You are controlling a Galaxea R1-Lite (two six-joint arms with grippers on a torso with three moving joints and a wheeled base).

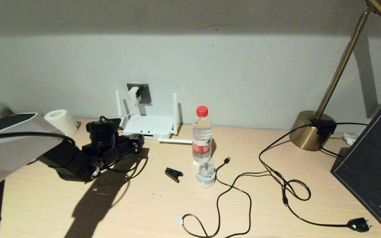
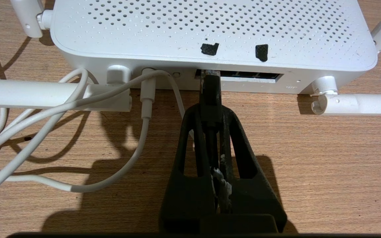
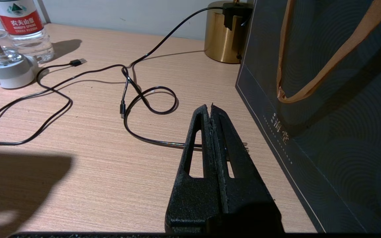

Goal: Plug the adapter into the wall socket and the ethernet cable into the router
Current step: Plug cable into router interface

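The left tool is clamped on the black plug of the ethernet cable, its fingers pressed against the plug's sides. The plug's tip sits at the mouth of a dark port on the edge of the router; how deep it has gone I cannot tell. The router lies flat on the bench against the wall, below the socket. The adapter is in the socket, and its white cord runs down to the router's edge, just beside the ethernet plug.

The right tool hangs above the bench with its fingers together, holding nothing, near a dark bag and a loose black cord. A water bottle stands right of the router, and a brass lamp well to the right.
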